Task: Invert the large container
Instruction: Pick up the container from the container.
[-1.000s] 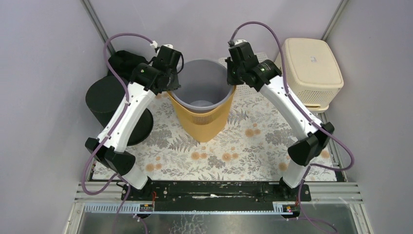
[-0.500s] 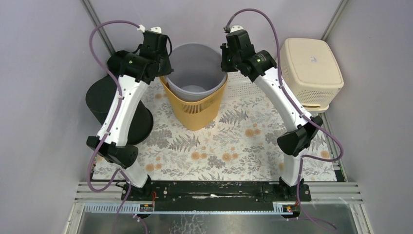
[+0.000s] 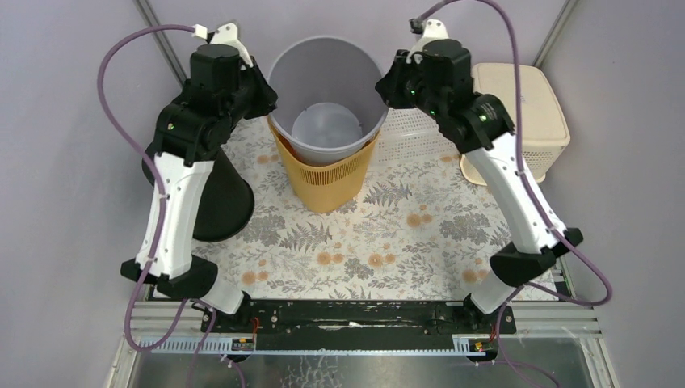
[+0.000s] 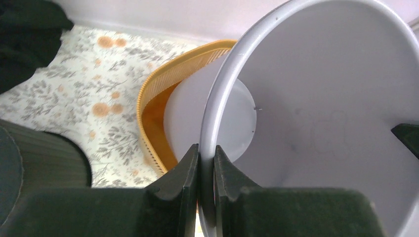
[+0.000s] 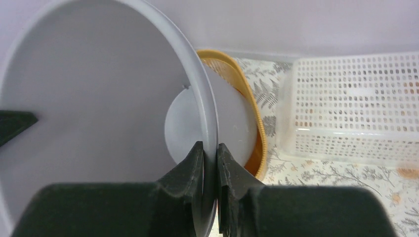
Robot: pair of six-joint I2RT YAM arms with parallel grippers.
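Over the floral mat (image 3: 404, 242), I found the large container (image 3: 323, 73) upright, mouth up, base inside the orange basket (image 3: 327, 190). The left gripper (image 4: 206, 150) and right gripper (image 5: 210, 148) pinched its rim on opposite sides.

Floral table (image 3: 388, 242), orange basket (image 3: 327, 184), black bin (image 3: 224, 202)

1. left gripper (image 4: 206, 150): jaws pinched on the rim of the grey container (image 4: 321, 98), one finger inside the wall, one outside.
2. Container's open mouth faces the camera, inside bare.
3. Its lower end sits within the rim of the orange mesh basket (image 4: 158, 94).
4. Floral mat (image 4: 84, 94) underneath.
5. Black ribbed object (image 4: 44, 153) lower left, another black item (image 4: 24, 29) in the top-left corner.
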